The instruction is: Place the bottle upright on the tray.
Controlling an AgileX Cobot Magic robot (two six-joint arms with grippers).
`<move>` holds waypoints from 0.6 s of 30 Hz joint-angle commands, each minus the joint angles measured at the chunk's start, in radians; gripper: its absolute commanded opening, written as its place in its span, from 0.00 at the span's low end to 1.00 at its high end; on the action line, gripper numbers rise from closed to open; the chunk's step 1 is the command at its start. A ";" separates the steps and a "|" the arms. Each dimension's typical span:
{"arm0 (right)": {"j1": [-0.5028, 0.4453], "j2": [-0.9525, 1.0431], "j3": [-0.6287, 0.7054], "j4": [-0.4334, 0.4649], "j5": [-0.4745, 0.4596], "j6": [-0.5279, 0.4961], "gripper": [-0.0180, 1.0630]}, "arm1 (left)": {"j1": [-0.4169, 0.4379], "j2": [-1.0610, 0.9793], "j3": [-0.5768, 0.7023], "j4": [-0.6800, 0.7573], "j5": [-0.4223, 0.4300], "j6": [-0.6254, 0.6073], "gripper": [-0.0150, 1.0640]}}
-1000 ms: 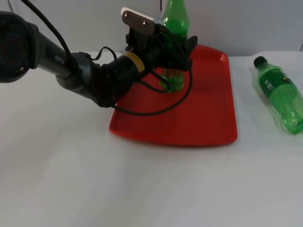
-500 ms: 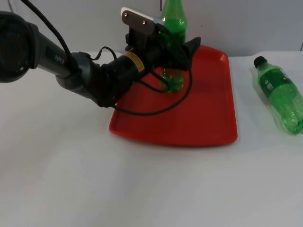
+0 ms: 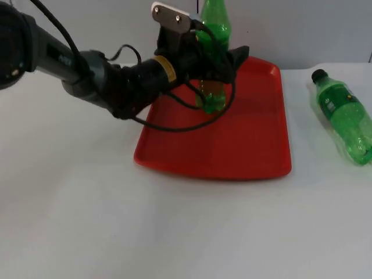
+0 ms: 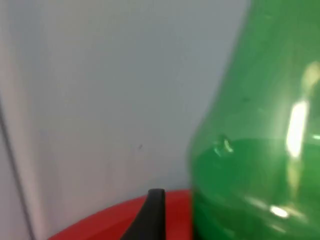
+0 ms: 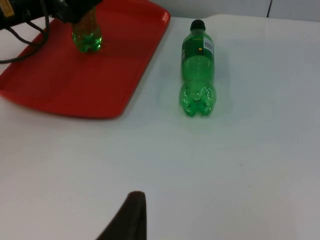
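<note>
While the left claw (image 3: 224,61) stands spread around the upright bottle (image 3: 213,64) on the tray (image 3: 256,145), release looks done. Withdrawal remains; a second bottle (image 3: 344,116) lies beside the tray.

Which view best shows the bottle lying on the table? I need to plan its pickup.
The right wrist view: the lying bottle shows whole, cap to base, unobstructed beside the tray. The top view shows it whole too, near the frame's edge.
</note>
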 commanded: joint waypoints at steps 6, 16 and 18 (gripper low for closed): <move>-0.006 -0.003 0.000 0.004 -0.006 -0.007 0.99 | 0.015 -0.086 -0.003 0.229 0.198 -0.241 0.85; -0.006 -0.003 0.000 0.004 -0.006 -0.007 0.99 | 0.029 -0.150 -0.003 0.556 0.383 -0.616 0.85; -0.006 -0.003 0.000 0.004 -0.006 -0.007 0.99 | 0.039 -0.170 -0.003 0.654 0.373 -0.770 0.85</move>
